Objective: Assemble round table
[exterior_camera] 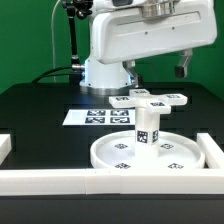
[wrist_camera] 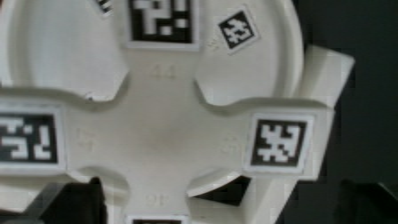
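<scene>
The round disc [exterior_camera: 150, 152] lies flat on the black table with its rim up. The short cylindrical leg [exterior_camera: 147, 126] stands upright at its middle. The cross-shaped base [exterior_camera: 150, 99] sits on top of the leg. In the wrist view the cross-shaped base [wrist_camera: 169, 110] fills the picture from close above, with its tags showing. My gripper [exterior_camera: 158, 12] hangs over the assembly at the top of the exterior view. Its fingers show spread well apart in the exterior view, so it is open.
The marker board [exterior_camera: 100, 117] lies behind the disc, in front of the arm's base [exterior_camera: 105, 70]. Long white border rails run along the front [exterior_camera: 60, 181] and the exterior view's right [exterior_camera: 211, 150], close to the disc. A rail end shows at the left [exterior_camera: 4, 148].
</scene>
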